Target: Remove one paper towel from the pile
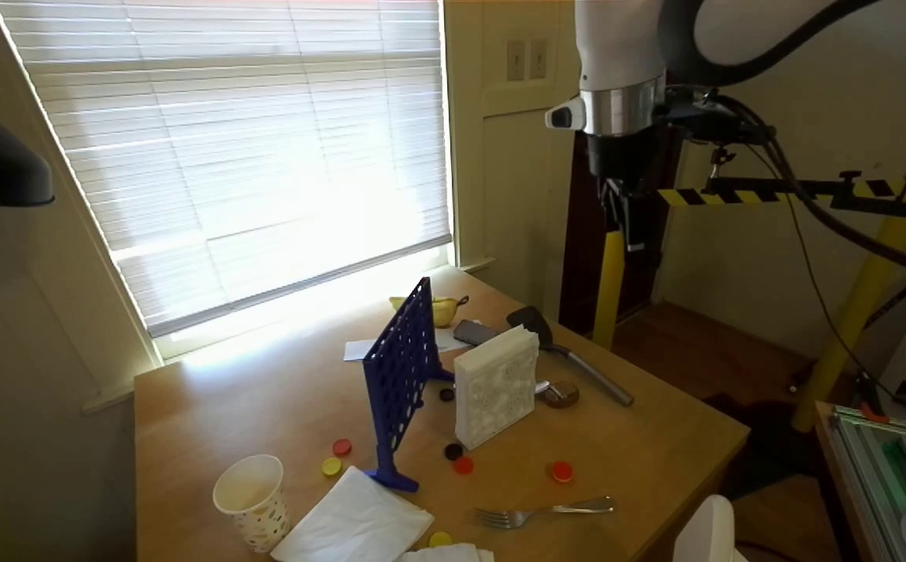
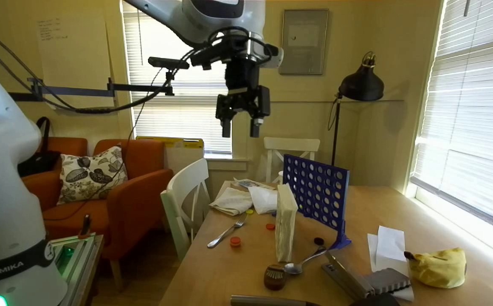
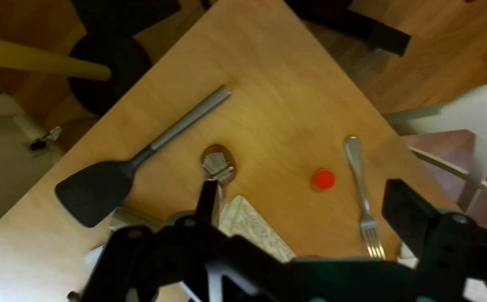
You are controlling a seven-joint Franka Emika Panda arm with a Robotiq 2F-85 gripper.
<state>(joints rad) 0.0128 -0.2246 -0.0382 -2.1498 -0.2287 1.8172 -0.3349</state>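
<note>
A thick pile of white embossed paper towels (image 1: 497,388) stands upright on edge on the wooden table, beside a blue game grid. It is seen edge-on in an exterior view (image 2: 285,223) and is partly covered by the gripper in the wrist view (image 3: 253,228). Folded white paper towels (image 1: 355,517) lie flat near a paper cup; they also show in an exterior view (image 2: 232,201). My gripper (image 2: 240,127) is open and empty, high above the table and apart from the pile. Its two fingers are spread wide in the wrist view (image 3: 304,184).
The blue grid (image 1: 402,375) stands close to the pile. A fork (image 3: 360,193), a red disc (image 3: 324,179), a brown round object (image 3: 218,164) and a spatula (image 3: 142,155) lie around it. The paper cup (image 1: 254,499) and a yellow pouch (image 2: 438,267) stand farther off. A chair (image 2: 187,199) is at the table edge.
</note>
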